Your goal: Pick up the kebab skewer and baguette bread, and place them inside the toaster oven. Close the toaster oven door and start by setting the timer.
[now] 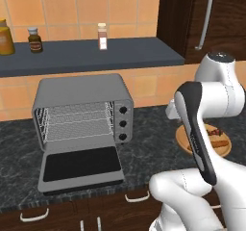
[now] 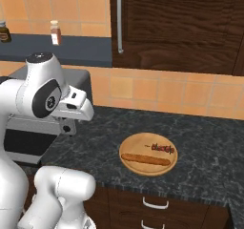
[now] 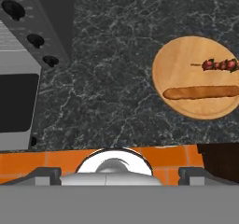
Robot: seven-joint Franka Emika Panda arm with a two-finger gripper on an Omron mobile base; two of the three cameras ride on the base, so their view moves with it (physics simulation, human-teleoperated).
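Observation:
The grey toaster oven [image 1: 81,88] stands on the left of the counter. Its door [image 1: 80,165] is dropped flat open, and the wire rack inside is bare. Three black knobs [image 1: 123,123] run down its right front. To the right, a round wooden plate [image 2: 138,144] carries the baguette bread [image 2: 145,159] and, behind it, the shorter kebab skewer [image 2: 163,148]. My gripper [image 3: 120,174] hangs above the counter between oven and plate. It is open, with nothing between its fingers. In the hand view the baguette [image 3: 200,93] and skewer [image 3: 219,65] lie right, the oven door [image 3: 16,101] left.
Dark marble counter [image 3: 112,78] stretches between the oven and the plate. A shelf above the oven holds a spice shaker [image 1: 102,36] and two jars [image 1: 34,39]. A tall dark wood cabinet [image 2: 181,23] with a long handle hangs on the wall above the counter.

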